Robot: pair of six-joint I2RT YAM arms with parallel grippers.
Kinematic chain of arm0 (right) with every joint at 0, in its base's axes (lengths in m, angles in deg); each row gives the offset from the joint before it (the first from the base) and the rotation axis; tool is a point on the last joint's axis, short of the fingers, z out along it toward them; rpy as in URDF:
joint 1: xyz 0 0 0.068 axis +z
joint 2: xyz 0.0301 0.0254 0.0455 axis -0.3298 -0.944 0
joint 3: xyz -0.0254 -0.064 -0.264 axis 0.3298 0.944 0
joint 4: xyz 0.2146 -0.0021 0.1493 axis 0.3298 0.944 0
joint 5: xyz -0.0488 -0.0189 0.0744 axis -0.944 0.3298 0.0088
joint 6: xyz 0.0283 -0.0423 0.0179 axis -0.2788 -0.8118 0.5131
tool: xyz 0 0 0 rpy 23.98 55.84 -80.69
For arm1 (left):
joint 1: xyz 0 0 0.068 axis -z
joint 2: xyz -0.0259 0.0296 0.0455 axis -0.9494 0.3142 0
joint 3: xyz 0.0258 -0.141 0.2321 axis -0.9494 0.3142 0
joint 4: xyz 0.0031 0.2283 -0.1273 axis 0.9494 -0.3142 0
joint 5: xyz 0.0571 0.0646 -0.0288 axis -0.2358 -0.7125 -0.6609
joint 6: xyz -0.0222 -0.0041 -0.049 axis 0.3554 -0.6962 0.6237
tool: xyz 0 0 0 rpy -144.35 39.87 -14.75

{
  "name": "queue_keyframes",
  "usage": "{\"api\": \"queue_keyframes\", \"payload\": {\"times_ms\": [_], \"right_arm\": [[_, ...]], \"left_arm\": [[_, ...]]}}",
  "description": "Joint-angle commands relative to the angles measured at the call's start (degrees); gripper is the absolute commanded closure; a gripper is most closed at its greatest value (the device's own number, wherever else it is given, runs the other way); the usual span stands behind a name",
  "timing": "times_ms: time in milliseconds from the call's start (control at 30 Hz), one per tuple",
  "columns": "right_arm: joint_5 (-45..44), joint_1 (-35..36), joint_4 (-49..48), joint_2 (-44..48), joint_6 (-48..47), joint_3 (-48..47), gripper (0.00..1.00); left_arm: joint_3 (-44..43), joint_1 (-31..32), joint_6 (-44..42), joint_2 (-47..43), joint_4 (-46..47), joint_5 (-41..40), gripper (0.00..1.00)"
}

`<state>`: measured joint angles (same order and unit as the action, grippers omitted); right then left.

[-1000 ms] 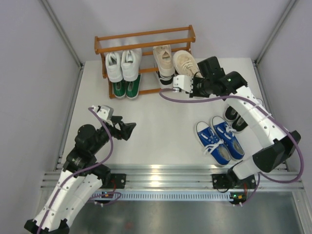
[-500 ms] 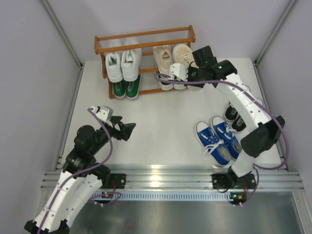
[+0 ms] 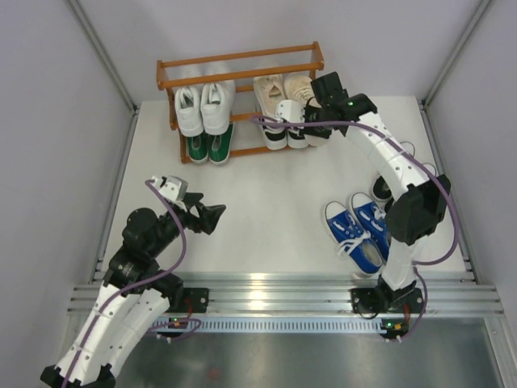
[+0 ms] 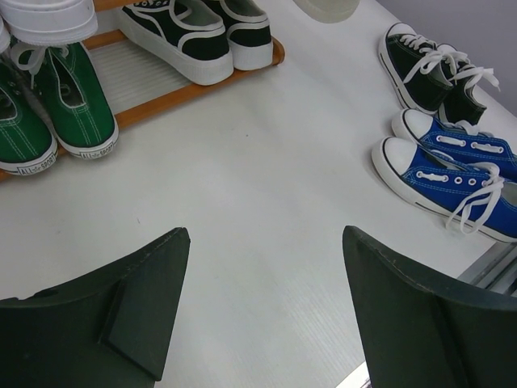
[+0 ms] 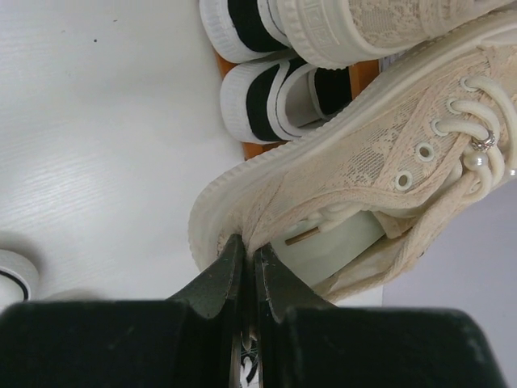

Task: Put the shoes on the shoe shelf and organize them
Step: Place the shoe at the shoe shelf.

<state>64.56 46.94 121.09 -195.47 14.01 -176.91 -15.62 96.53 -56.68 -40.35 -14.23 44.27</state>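
The orange-brown shoe shelf [image 3: 239,69] stands at the back of the table. On it are a white pair [image 3: 202,109], a green pair [image 3: 208,145], a black-and-white pair [image 3: 283,137] and one beige shoe [image 3: 271,90]. My right gripper [image 5: 250,246] is shut on the heel edge of the second beige shoe [image 5: 363,153], which is over the shelf's right end, beside its mate [image 5: 363,28] and above the black-and-white pair [image 5: 275,97]. My left gripper [image 4: 266,242] hangs open over bare table at the front left with nothing between its fingers.
A blue canvas pair [image 3: 363,230] lies on the table at the front right. A black canvas pair [image 3: 386,190] sits just behind it, partly hidden by my right arm. Grey walls and metal posts close in both sides.
My right arm has carried the beige shoe back and to the left, from in front of the shelf to its right end beside the other beige shoe. The left arm has not moved.
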Motion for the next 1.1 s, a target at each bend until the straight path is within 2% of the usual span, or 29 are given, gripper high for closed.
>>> {"api": "queue_keyframes", "payload": {"times_ms": [0,500,733,1067], "right_arm": [[0.63,-0.7,-10.53,0.0,-1.27,-5.43,1.0],[0.99,-0.79,-16.16,-10.81,-1.36,-15.97,0.92],[0.28,-0.79,-18.09,-12.66,-2.41,-17.21,0.86],[0.72,-0.88,-17.92,-12.48,-5.4,-16.94,0.84]], "left_arm": [[0.23,-0.23,-0.83,-0.29,0.68,0.77,0.19],[0.23,-0.23,-0.83,0.41,0.68,1.12,0.18],[0.32,-0.23,-0.92,0.76,0.68,1.38,0.18],[0.32,-0.23,-0.92,1.02,0.68,1.56,0.18]]}}
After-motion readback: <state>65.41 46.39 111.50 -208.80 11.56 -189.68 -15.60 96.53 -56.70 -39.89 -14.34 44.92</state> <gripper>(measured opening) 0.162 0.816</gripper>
